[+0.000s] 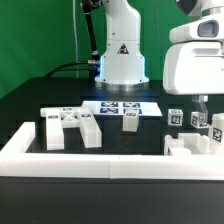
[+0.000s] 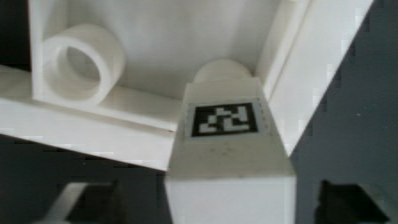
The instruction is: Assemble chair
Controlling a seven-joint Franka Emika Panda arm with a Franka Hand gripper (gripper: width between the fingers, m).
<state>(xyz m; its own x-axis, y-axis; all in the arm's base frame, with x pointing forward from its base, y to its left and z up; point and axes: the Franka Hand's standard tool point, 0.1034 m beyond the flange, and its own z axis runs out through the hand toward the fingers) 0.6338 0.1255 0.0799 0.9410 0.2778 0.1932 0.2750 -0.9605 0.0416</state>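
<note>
Above the black table, the claw — jaws apart — straddles a tagged chair leg; grip cannot be told.

**Black tabletop, white parts**

The black tabletop carries the robot base at the back, with the marker board flat before it. Toward the exterior view's left lies an X-braced frame; a short leg stands near the board. Toward the exterior view's right cluster tagged blocks. A white rail runs along the near edge.

Marker board on black table, long white rail, green backdrop
</note>
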